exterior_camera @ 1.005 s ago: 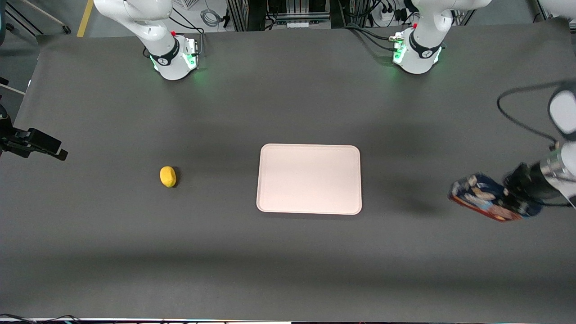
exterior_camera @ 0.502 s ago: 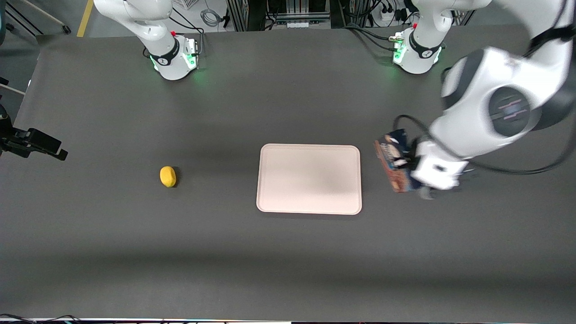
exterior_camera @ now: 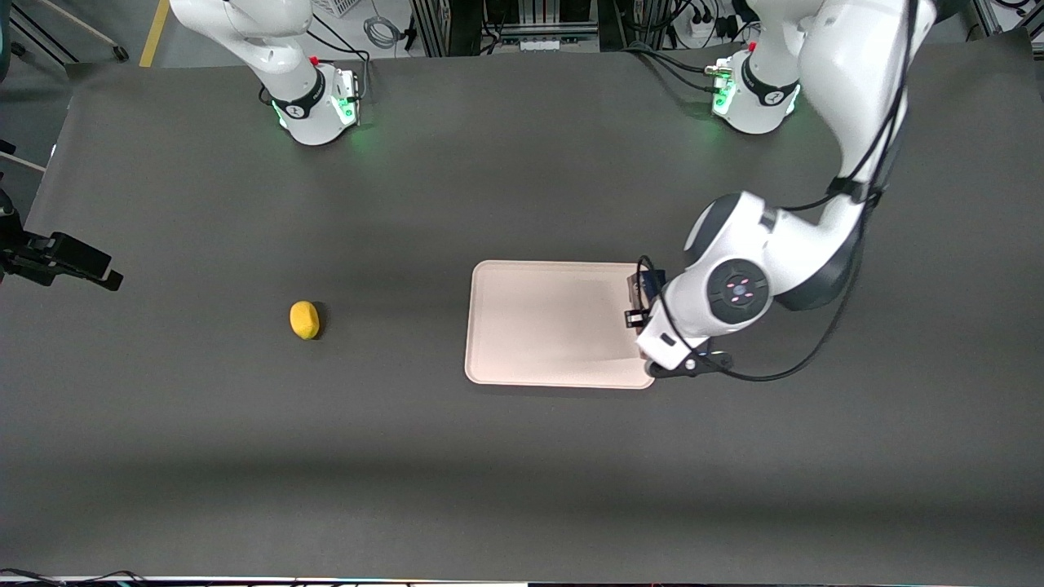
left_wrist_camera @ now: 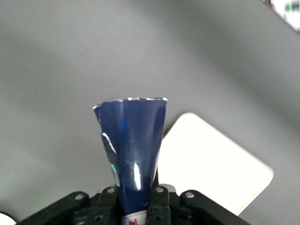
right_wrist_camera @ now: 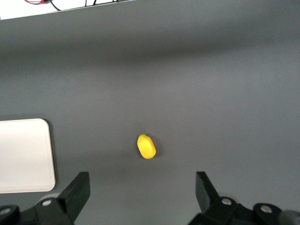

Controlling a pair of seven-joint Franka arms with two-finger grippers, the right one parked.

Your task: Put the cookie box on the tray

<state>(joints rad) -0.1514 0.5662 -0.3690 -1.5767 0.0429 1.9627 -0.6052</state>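
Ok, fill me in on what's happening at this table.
The left arm's gripper is shut on the navy cookie box and holds it in the air over the edge of the pale tray at the working arm's end. The box is not set down yet. A small yellow lemon-like object lies on the table toward the parked arm's end.
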